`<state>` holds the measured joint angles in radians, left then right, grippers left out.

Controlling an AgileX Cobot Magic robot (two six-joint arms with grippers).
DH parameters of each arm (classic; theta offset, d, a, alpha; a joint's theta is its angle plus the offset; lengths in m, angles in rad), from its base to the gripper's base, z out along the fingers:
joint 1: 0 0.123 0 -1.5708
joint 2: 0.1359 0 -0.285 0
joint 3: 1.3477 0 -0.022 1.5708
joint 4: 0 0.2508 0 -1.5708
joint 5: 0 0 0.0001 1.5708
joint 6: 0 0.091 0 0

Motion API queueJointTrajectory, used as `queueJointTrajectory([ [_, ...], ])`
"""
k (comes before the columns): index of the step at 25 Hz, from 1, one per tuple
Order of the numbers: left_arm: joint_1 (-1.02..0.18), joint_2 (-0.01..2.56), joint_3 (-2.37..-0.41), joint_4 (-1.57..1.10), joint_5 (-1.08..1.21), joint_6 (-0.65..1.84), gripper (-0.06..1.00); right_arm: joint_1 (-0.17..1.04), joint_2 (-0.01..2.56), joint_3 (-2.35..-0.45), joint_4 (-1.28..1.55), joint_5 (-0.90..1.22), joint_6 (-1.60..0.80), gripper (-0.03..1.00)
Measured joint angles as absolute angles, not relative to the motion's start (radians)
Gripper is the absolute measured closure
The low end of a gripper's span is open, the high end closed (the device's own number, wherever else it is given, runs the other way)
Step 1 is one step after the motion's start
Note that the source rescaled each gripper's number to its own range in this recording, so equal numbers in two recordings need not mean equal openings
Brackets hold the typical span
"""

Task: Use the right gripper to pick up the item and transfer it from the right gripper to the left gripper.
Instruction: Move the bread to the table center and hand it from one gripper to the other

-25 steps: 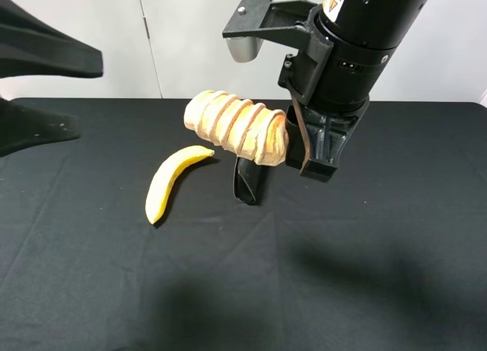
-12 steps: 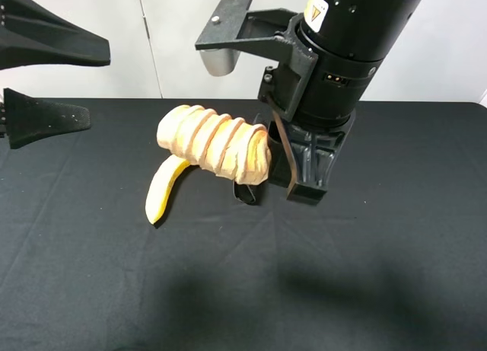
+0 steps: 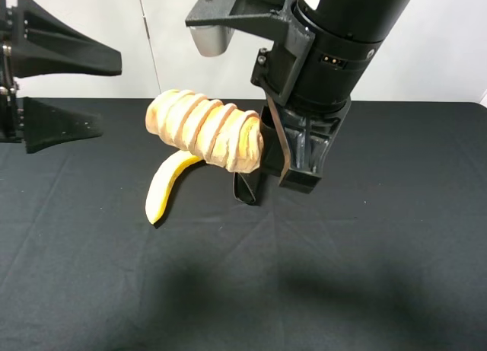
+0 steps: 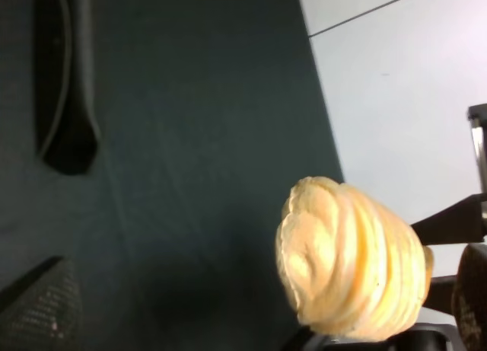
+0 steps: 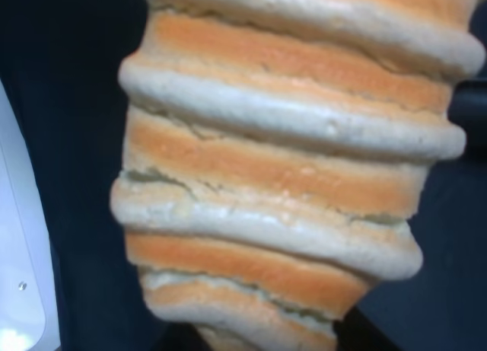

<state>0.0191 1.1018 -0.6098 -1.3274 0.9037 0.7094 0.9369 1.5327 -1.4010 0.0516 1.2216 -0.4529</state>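
Black cloth covers the tabletop (image 3: pixel 365 275), with a white wall (image 3: pixel 190 54) behind its far edge. We see the tan-and-cream ridged oblong loaf (image 3: pixel 204 130) held in the air above the middle of the tabletop, toward the far edge. It lies almost level, and its free end points at the left edge. The bulky black right gripper (image 3: pixel 284 159) is clenched on the loaf's other end. In the right wrist view the loaf (image 5: pixel 281 176) fills the picture. The black wedge-fingered left gripper (image 3: pixel 111 94) hangs over the left edge with its fingers spread wide and nothing between them, facing the loaf (image 4: pixel 350 260) but well apart from it. On the cloth below lie two things: a yellow curved banana (image 3: pixel 163 189), its far tip under the loaf, and a black folded case (image 3: pixel 247 187) beside it.
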Motion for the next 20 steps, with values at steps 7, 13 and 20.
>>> queueJointTrajectory([
  [7,-0.070,1.200,-0.610,-1.407,0.904,0.781,-0.03,0.937,1.533,-1.402,0.052,1.223,-0.453,0.95],
  [13,-0.232,1.292,-0.610,-1.523,0.839,0.867,-0.03,0.937,1.533,-1.402,0.051,1.223,-0.453,0.95],
  [20,-0.304,1.386,-0.635,-1.697,0.865,0.967,-0.03,0.937,1.533,-1.402,0.051,1.223,-0.453,0.95],
])
